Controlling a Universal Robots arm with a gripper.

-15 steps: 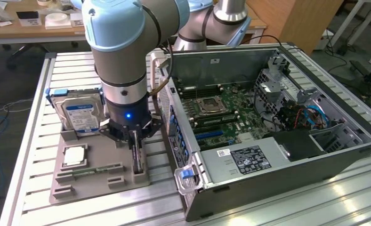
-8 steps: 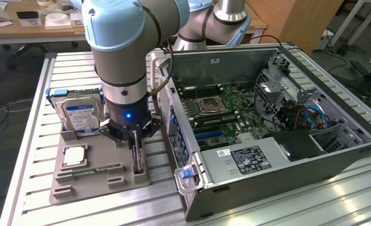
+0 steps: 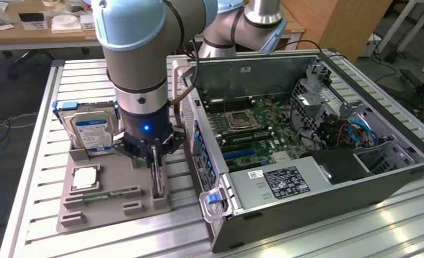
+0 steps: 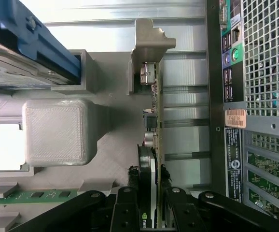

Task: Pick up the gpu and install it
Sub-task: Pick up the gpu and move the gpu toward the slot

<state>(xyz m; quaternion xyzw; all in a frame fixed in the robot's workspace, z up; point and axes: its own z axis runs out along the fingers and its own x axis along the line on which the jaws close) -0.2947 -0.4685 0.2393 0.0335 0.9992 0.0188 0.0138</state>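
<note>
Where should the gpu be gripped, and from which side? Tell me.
Grip the gpu across its upper long edge, fingers on the two flat faces, coming straight down. It stands on edge in the grey holder's slot, so its faces are free only from above.

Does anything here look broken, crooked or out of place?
Nothing stands out. The gpu stands straight on its edge in the gray holder, with the gripper closed on it. The computer case lies on its side with its panel off, which looks deliberate.
</note>
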